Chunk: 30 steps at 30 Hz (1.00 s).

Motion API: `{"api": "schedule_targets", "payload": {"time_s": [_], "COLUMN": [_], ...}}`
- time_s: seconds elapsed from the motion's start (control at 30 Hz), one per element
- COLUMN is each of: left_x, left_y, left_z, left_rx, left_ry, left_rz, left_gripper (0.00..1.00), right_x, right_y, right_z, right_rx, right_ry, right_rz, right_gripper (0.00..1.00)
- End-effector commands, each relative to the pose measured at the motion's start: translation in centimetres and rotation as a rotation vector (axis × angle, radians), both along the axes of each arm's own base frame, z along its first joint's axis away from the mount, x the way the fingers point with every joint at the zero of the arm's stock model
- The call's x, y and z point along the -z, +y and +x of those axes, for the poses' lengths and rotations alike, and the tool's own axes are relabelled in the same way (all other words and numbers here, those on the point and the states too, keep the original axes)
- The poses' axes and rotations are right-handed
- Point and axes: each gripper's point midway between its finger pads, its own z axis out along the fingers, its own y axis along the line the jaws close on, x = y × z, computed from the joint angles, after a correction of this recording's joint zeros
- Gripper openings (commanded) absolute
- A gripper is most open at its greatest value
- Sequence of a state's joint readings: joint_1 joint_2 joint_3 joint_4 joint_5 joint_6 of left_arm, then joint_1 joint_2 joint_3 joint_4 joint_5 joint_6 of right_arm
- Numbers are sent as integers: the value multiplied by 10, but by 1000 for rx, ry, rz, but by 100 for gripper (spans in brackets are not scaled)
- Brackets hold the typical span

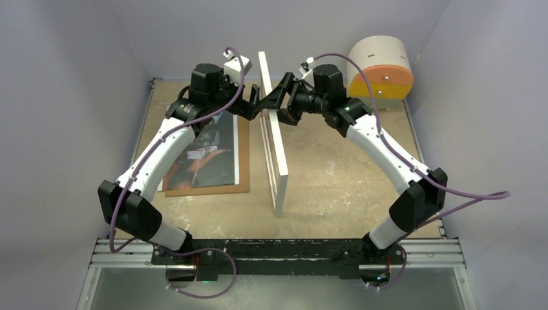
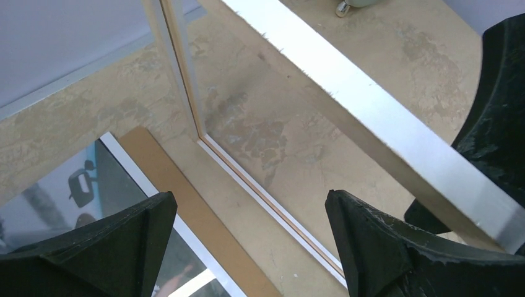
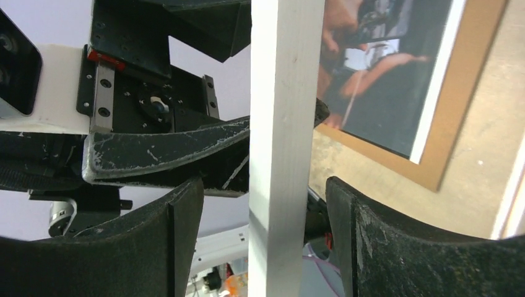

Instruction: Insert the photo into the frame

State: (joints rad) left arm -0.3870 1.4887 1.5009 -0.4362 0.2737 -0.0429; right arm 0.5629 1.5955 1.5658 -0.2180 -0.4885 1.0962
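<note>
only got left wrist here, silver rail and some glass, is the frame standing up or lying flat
observer: Standing. In the top view the frame is upright on one long edge, mid-table, running away from the arm bases.
operator: ok and is the right pincer on it
observer: The right pincer is open and straddles the upper rail. The right wrist view shows a gap on each side of the rail.
operator: where's the whole photo
observer: The photo lies flat on a brown board to the left of the frame, partly hidden under the left arm.
</note>
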Motion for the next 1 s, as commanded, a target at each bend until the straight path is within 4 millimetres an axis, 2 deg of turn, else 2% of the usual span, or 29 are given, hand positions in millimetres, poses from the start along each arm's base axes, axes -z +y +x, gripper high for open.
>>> {"api": "schedule_targets", "payload": {"time_s": [0.0,0.1,0.27,0.5,0.6,0.73,0.83,0.97], "left_x": [-23,-16,10,98,137,177,193,202], "left_y": [-7,-4,5,33,39,44,43,38], "left_z": [9,9,7,-1,-5,-10,-11,-12], "left_rx": [-29,-39,-53,-69,-54,-34,-16,16], "left_ry": [-55,-48,-24,20,54,93,113,106], "left_rz": [-19,1,61,269,333,385,405,412], "left_gripper": [100,100,100,100,100,100,100,100], "right_x": [-8,9,29,49,62,81,93,108], "right_y": [-31,-49,-83,-135,-148,-163,-175,-187], "right_z": [-19,-17,-12,-17,-22,-28,-33,-38], "right_rx": [-21,7,65,127,127,128,143,148], "right_ry": [-64,-69,-97,-137,-129,-112,-92,-73], "right_rz": [-153,-286,-504,-767,-832,-910,-964,-1017], "right_gripper": [72,67,56,38,31,28,28,27]}}
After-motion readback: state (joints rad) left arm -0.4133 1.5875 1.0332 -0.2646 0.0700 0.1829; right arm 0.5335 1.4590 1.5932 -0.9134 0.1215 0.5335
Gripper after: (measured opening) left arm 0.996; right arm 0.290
